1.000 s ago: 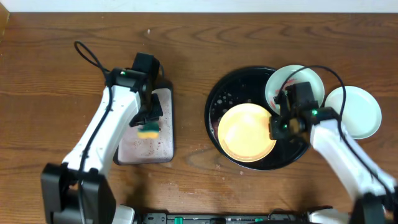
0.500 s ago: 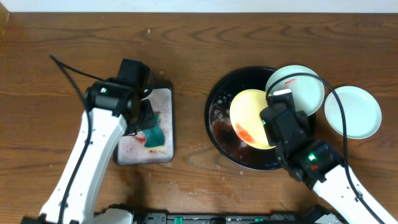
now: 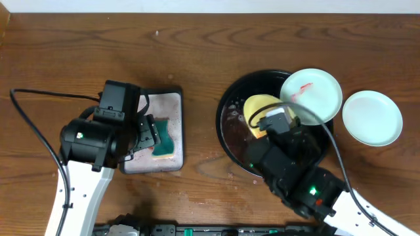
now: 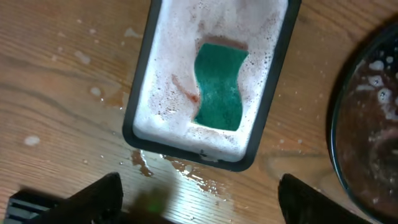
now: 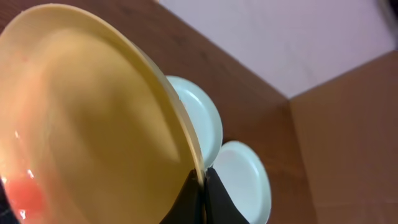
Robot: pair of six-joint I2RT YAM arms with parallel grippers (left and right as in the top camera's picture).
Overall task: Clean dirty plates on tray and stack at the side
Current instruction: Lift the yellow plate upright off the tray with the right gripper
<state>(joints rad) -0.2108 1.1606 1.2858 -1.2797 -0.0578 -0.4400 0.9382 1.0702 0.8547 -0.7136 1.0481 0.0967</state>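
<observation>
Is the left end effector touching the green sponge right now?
Apart. The left wrist view shows the green sponge lying alone in the foamy silver tray, with the open left end effector clear of it at the frame's bottom edge.

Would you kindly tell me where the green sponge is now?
In the overhead view, the green sponge lies in the silver tray on the left, beside the open left claw and left of the black tray.
</observation>
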